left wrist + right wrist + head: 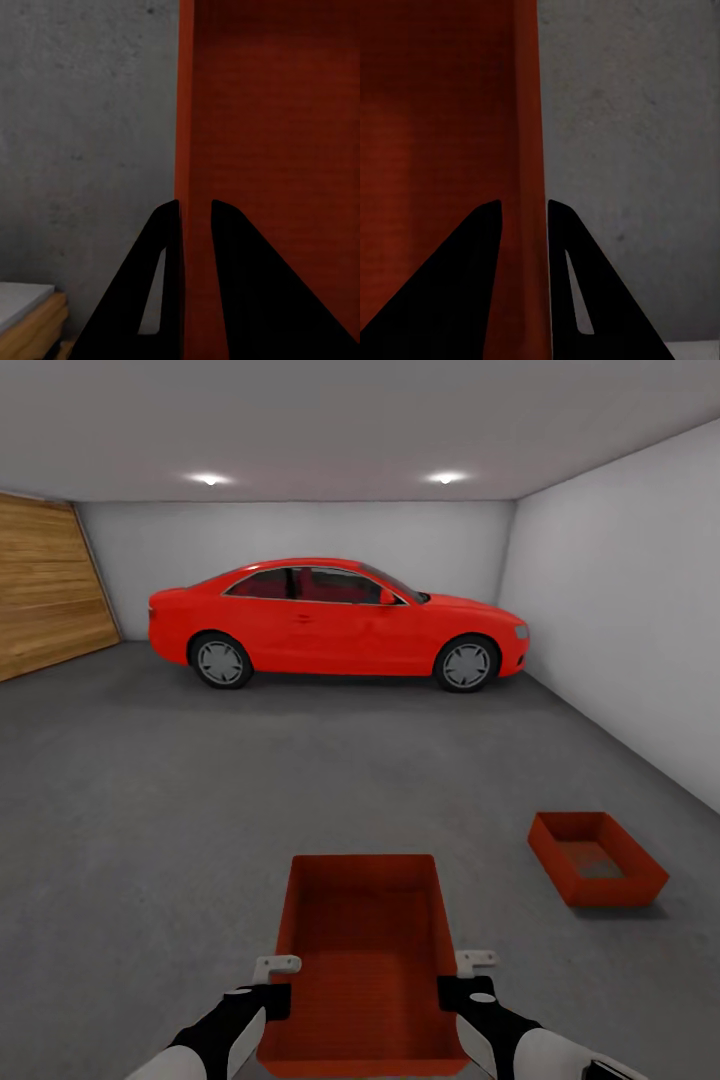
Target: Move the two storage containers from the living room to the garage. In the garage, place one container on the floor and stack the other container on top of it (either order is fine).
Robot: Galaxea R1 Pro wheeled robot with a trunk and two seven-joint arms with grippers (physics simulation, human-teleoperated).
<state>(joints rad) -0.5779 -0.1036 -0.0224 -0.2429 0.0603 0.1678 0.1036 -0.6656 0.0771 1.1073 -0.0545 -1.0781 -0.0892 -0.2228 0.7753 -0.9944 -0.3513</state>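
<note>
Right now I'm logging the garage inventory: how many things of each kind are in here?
Red-orange storage containers: 2 (held container, container on the floor)
Red car: 1
Ceiling lights: 2
Total: 5

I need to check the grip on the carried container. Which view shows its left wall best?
The left wrist view: the left gripper clamps the carried container wall. The head view shows it whole; the right wrist view shows its other wall.

A red-orange storage container (362,960) fills the lower centre of the frame, a claw on each side wall: left claw (274,982), right claw (462,978). A second container (596,857) sits on the grey garage floor (200,800) at lower right; a red car (335,622) is parked beyond.
</note>
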